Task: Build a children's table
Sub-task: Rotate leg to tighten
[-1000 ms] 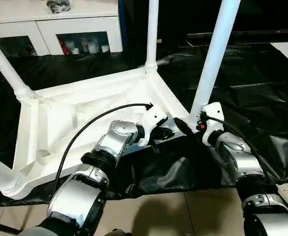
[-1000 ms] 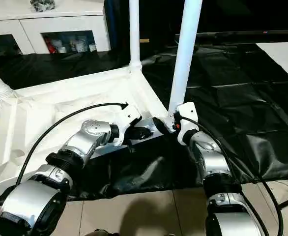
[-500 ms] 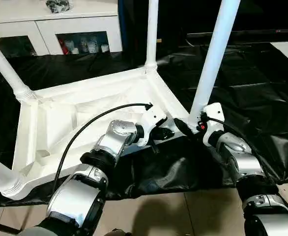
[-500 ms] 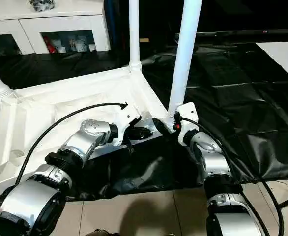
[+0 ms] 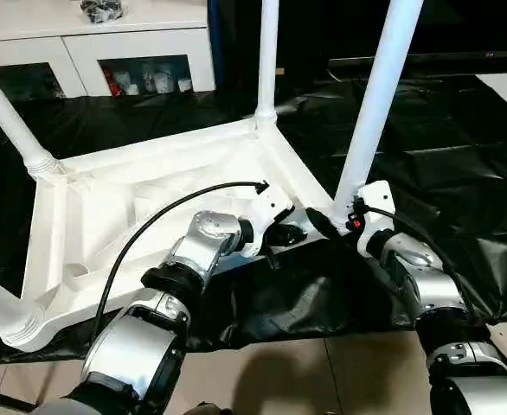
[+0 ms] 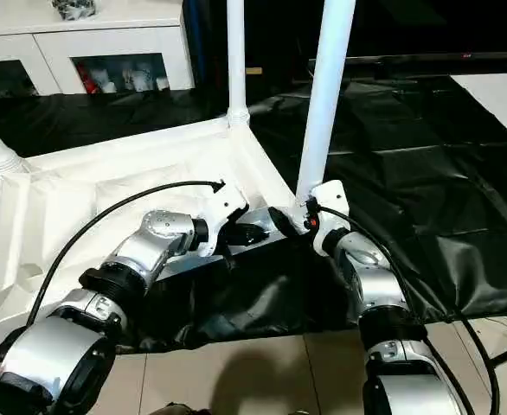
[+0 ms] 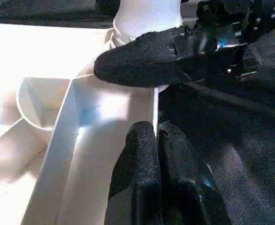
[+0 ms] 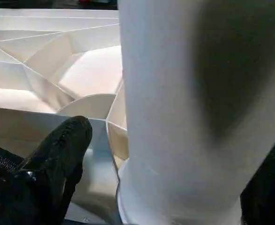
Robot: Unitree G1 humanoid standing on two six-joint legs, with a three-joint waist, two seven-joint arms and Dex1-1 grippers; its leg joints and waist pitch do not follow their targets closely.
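Right hand wide around leg; four legs seated.

I am seeing nothing changing: the table and both of my grippers are sitting exactly as before.

1 tabletop, 4 legs, 2 end effectors, 1 cabinet.

White table, white legs; black sheet; silver forearms.
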